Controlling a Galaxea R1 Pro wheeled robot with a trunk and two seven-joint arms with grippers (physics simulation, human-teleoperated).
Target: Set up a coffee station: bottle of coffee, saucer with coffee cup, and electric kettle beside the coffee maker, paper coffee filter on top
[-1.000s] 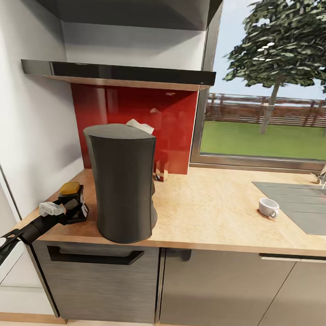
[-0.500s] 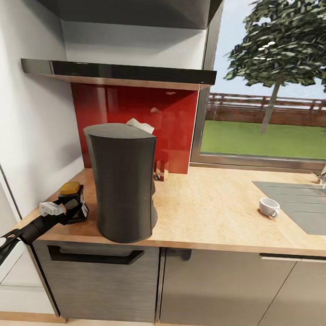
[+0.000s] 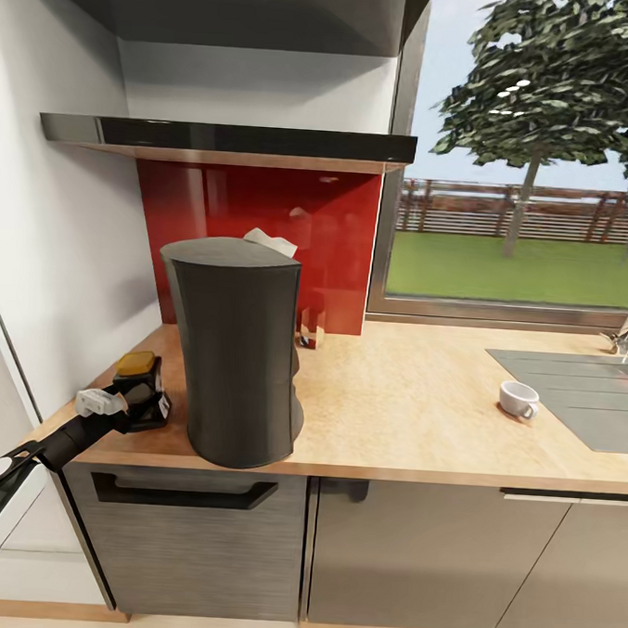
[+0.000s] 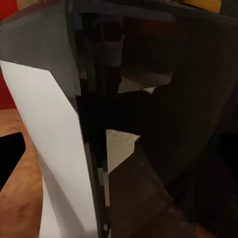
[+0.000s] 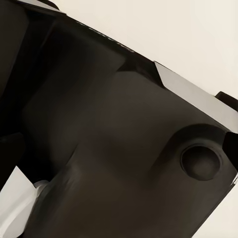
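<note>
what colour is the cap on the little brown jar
Golden amber, on the small dark brown jar; head view shows it best.

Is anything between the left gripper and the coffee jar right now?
No. In the head view the left gripper is right at the bottle of coffee, which stands on the kitchen countertop beside the coffee maker.

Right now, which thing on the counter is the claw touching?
The small brown coffee jar with the amber cap, left of the tall grey coffee maker; the left claw reaches it.
</note>
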